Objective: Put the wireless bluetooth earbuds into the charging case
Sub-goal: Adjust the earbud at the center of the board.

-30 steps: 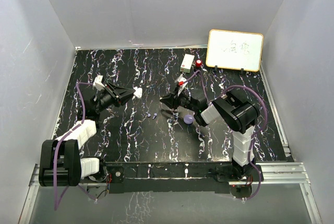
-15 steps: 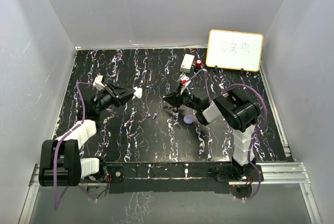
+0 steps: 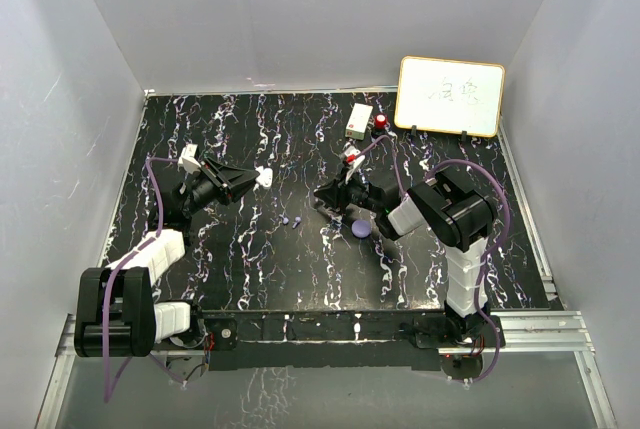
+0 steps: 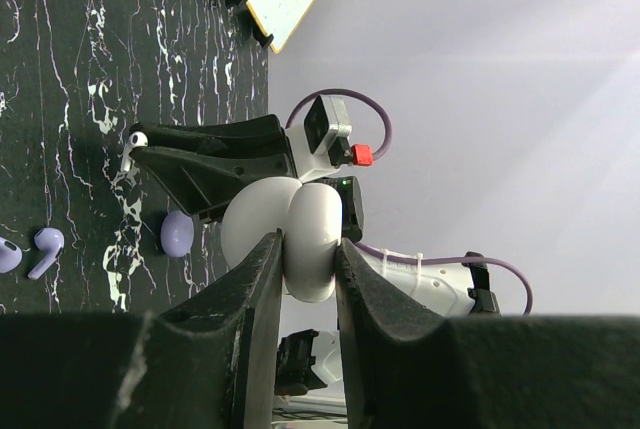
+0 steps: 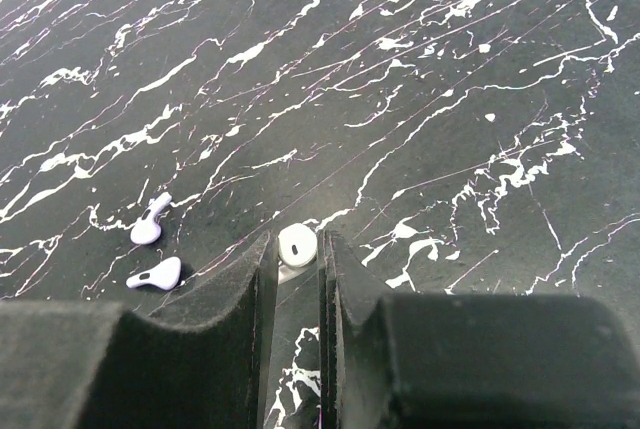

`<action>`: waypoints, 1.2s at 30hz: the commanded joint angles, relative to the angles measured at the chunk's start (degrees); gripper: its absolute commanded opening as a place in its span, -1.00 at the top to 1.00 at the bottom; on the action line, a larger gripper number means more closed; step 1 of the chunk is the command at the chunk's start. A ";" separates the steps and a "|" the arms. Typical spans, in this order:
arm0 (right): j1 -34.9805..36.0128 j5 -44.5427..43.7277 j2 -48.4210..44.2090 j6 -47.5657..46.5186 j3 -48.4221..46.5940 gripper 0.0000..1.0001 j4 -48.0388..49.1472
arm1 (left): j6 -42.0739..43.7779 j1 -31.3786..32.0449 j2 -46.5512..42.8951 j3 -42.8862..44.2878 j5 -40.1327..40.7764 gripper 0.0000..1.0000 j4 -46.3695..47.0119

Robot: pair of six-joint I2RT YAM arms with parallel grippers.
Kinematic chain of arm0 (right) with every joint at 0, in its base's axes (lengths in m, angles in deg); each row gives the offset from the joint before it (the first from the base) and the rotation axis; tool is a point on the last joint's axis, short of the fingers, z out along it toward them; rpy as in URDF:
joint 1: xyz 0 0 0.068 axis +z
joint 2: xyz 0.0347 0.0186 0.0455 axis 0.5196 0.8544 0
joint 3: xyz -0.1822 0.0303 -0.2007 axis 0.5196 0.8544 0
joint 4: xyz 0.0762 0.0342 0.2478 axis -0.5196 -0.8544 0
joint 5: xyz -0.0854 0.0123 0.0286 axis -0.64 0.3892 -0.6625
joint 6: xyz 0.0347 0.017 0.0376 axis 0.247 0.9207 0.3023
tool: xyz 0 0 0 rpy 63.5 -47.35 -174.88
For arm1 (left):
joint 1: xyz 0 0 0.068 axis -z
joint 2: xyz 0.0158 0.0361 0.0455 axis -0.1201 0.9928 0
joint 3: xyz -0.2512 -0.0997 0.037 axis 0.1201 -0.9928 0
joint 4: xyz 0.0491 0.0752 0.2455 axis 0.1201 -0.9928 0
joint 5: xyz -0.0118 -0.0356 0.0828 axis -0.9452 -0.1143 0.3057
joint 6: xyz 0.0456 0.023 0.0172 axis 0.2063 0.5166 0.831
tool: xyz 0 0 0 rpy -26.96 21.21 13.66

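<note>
My left gripper (image 3: 257,177) (image 4: 307,252) is shut on a white round charging case (image 4: 293,229) (image 3: 264,176), held above the left half of the table. My right gripper (image 3: 323,193) (image 5: 297,249) is shut on a small white earbud (image 5: 297,243) just above the table's middle. The left wrist view also shows that earbud (image 4: 135,139) at the right gripper's tip. Two purple earbuds (image 5: 150,222) (image 5: 156,273) lie loose on the table to the left of the right gripper, and they show again as purple earbuds (image 3: 290,219) from above. A purple round case (image 3: 360,229) (image 4: 177,233) lies under the right arm.
A whiteboard (image 3: 450,96) stands at the back right. Beside it are a small white box (image 3: 358,120) and a red knob (image 3: 381,121). White walls close in the black marbled table (image 3: 250,269) on three sides.
The right gripper has shifted slightly to the right, toward its own arm, with the white earbud still in it. The left arm has not moved.
</note>
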 commanded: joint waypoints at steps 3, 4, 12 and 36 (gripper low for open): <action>-0.40 0.85 0.83 -1.25 -0.88 0.78 1.53 | 0.20 0.13 -0.64 1.09 -0.61 1.00 0.25; -0.45 0.90 0.84 -1.24 -0.88 0.76 1.43 | 0.22 0.16 -0.58 1.11 -0.55 1.00 0.25; -0.49 1.06 1.01 -1.25 -0.97 0.71 1.11 | 0.20 0.15 -0.74 0.94 -0.59 1.00 0.20; -0.84 0.90 -1.42 -0.69 -0.89 0.23 0.54 | 0.21 0.19 -0.76 1.17 -0.63 1.00 0.21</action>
